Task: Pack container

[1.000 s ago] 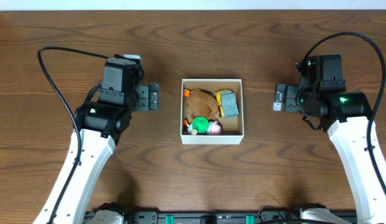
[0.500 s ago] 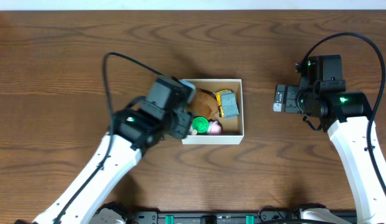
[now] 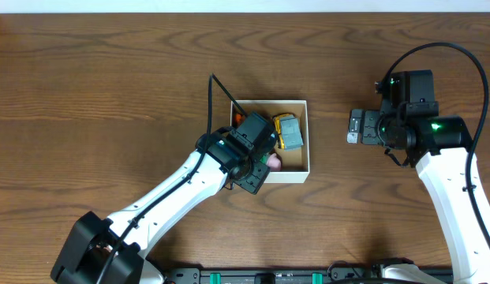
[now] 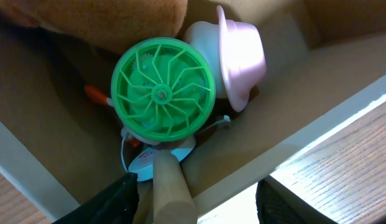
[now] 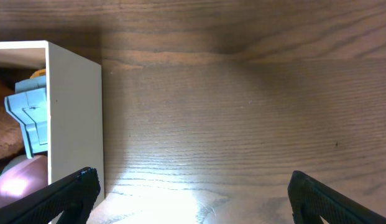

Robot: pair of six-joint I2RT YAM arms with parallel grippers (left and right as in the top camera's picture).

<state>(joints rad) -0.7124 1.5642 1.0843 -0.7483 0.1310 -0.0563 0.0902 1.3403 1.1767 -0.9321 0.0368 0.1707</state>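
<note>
1. Within the last second the left arm is swung from the left of the container (image 3: pixel 292 177) to its front-left corner. The left end effector (image 4: pixel 197 198), wide a second ago, is drawn partway in.
2. The container is kept at mid-desk (image 3: pixel 110 47), where it stood before. A green wheel (image 4: pixel 163 92), a pink hat (image 4: pixel 241 59), a brown plush (image 4: pixel 105 18) and a grey toy (image 3: pixel 288 131) are seen inside it. No toy is seen on the desk, so packing is judged close to done. The reach is read as a tidying or regrasp of the contents.
3. The left arm is stretched diagonally up from the near edge, wrist pitched down into the container. Its fingers are held apart astride the front wall. A tan stick (image 4: pixel 173 186) is seen beside the left finger, and nothing is visibly clamped.
4. The right arm is left unmoved, well to the container's right. The right end effector (image 3: pixel 352 126) is turned toward the container, spread fully and empty.
</note>
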